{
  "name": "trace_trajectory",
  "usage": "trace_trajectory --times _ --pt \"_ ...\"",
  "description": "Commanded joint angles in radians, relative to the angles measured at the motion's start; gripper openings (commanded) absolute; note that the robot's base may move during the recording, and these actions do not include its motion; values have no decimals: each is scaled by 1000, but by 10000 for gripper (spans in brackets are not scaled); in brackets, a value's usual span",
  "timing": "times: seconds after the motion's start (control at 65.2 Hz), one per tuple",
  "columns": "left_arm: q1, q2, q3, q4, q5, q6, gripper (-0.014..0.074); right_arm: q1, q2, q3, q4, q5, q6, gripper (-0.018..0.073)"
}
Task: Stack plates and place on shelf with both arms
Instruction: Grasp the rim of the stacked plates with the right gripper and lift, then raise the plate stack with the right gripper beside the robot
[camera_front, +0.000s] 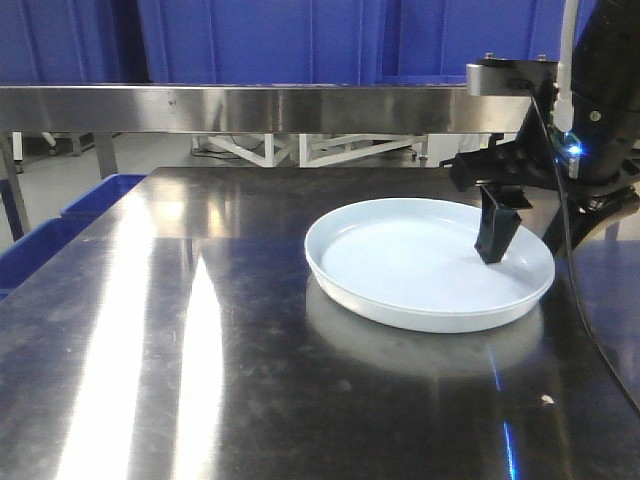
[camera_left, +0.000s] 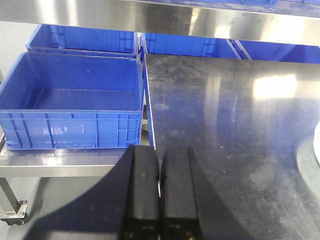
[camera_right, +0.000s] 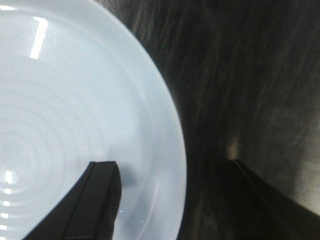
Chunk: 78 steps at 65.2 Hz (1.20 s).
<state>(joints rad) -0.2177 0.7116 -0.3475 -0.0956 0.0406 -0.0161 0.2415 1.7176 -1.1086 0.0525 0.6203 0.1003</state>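
Note:
A pale blue round plate (camera_front: 425, 262) lies flat on the steel table, right of centre. My right gripper (camera_front: 520, 228) hangs over the plate's right side, open. In the right wrist view the plate (camera_right: 75, 110) fills the left. My right gripper (camera_right: 170, 167) straddles its rim there, one finger (camera_right: 97, 200) inside the plate and the other (camera_right: 260, 195) outside over the table. My left gripper (camera_left: 159, 150) is shut with nothing in it, near the table's left edge and far from the plate. The steel shelf (camera_front: 250, 105) runs across the back above the table.
Blue plastic crates (camera_left: 75, 95) stand on a lower steel rack left of the table (camera_left: 225, 115), and crate corners (camera_front: 60, 225) show at the left. A black cable (camera_front: 575, 300) trails down from the right arm past the plate.

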Motion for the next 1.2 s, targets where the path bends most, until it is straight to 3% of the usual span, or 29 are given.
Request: trace_trajectory --times 0.0,0.245,0.307,0.429,0.506,0.567,0.889,1.181 --pt "0 -4 -29 0 -86 -7 84 -1 -31 -30 1 -34 -3 498" --pt "0 -4 -29 0 -86 -7 84 -1 -24 -30 1 -41 -3 496" --pt "0 -4 -29 0 -86 -7 84 -1 -24 -30 1 -45 -3 461" --pt "0 -4 -29 0 -86 -7 84 -1 -24 -30 1 -48 -3 253" --pt "0 -4 -29 0 -86 -7 84 -1 -26 -30 0 -60 -3 32" --pt "0 -4 -29 0 -86 -7 84 -1 -30 -32 0 -74 -3 72" --pt "0 -4 -29 0 -86 -7 84 -2 -210 -33 0 -240 -3 50" --pt "0 -4 -29 0 -86 -7 84 -2 -446 2 0 -255 -3 50"
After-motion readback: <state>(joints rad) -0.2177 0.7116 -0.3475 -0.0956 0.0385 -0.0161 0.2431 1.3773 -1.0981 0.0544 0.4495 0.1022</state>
